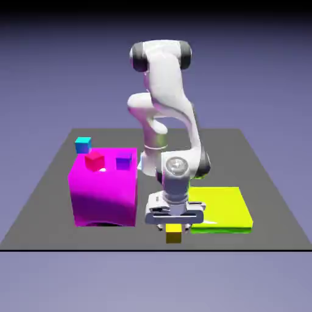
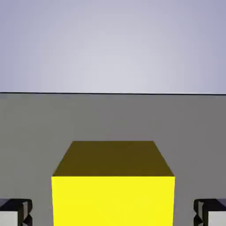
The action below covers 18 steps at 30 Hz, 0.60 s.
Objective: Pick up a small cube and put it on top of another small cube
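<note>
Hand view shows us the yellow cube [image 2: 113, 198] on the grey table [image 2: 35, 132] between spread fingertips [image 2: 15, 212], gaps both sides; nothing is pinched. We judge closing off-centre could nudge it; the cyan cube [image 1: 83, 145] sits well apart on the back left corner of the magenta block [image 1: 103, 192], so the carry risks clipping it.

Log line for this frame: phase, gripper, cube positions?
phase: pre-grasp | gripper: open, fingers either side of yellow cube, gaps visible | cyan-blue cube: on back left corner of magenta block | stack: not done

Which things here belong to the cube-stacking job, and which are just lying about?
Job:
- yellow cube, near the table's front edge, between the fingers of the open gripper
- cyan-blue cube, on the back left corner of the magenta block

Lying about:
- magenta block
- red cube and purple cube on top of it
- yellow-green slab
</note>
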Tool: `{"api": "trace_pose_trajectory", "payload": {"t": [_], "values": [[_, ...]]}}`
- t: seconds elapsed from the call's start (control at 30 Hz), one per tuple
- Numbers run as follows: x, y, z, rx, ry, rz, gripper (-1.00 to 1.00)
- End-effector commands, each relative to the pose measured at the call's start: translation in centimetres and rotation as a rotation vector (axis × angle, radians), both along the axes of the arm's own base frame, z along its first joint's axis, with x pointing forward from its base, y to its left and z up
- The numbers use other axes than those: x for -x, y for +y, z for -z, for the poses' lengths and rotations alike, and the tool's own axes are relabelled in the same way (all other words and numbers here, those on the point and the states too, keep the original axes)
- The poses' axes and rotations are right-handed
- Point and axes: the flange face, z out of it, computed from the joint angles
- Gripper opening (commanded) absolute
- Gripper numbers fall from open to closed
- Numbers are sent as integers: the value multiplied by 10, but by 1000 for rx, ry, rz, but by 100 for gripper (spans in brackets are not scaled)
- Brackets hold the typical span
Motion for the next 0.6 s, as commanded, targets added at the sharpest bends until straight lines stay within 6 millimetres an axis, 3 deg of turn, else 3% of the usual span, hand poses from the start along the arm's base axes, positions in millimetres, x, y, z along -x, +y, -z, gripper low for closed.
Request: {"api": "trace_pose_trajectory", "payload": {"t": [0.0, 0.13, 0.57], "values": [[0, 0, 0, 0, 0, 0, -100], [-8, 0, -65, 0, 0, 0, -100], [-7, -56, -148, 12, -61, -525, -100]]}}
